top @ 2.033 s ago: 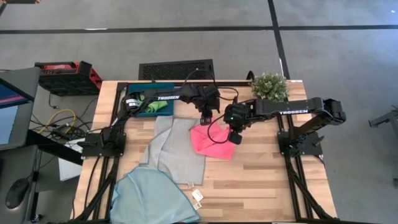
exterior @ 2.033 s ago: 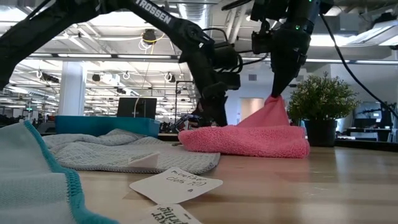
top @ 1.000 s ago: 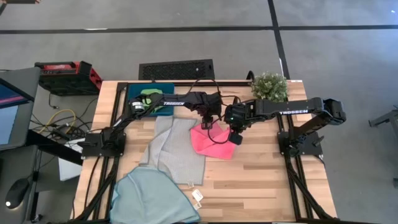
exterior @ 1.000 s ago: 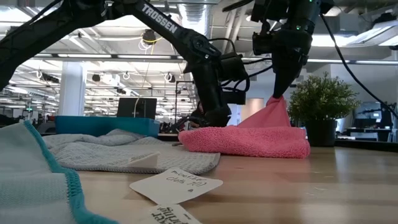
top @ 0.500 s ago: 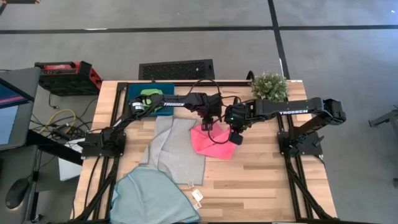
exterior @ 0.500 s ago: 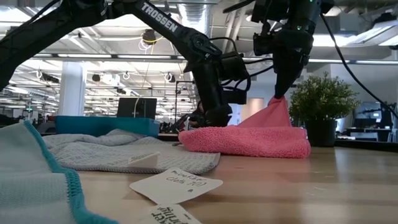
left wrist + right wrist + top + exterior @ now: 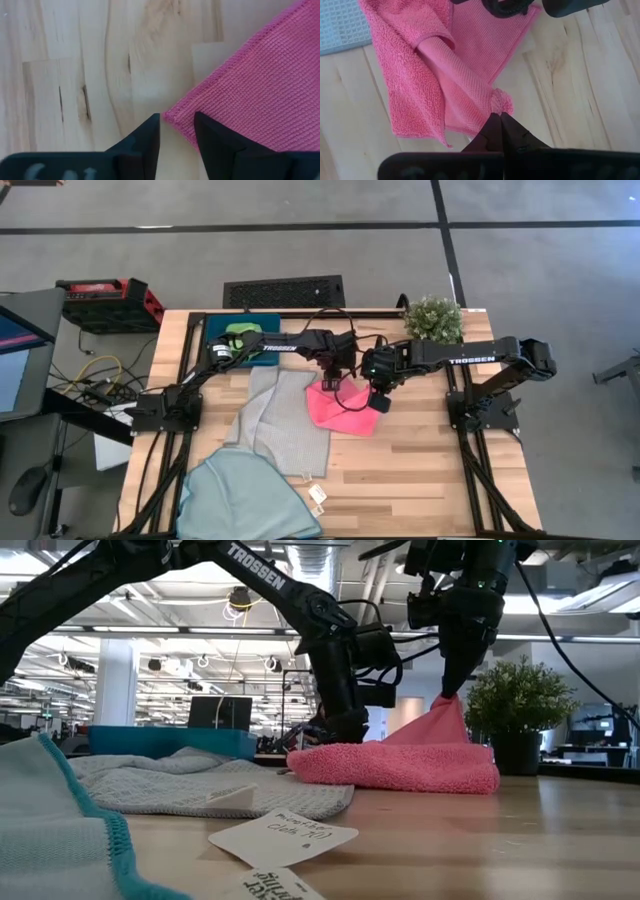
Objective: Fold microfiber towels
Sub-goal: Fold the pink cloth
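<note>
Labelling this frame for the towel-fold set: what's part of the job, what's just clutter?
Job:
- pink towel, one corner pinched up by the right gripper, the left gripper open astride another corner
- grey towel
- light blue towel
- green towel, in the teal tray

Lying about:
- potted plant
- paper tags

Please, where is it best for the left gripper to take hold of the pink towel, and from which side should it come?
Probably the free corner of the pink towel, from straight above. It lies flat on the table as a point between the left gripper and its open fingers, while the right gripper pinches another corner up.
</note>
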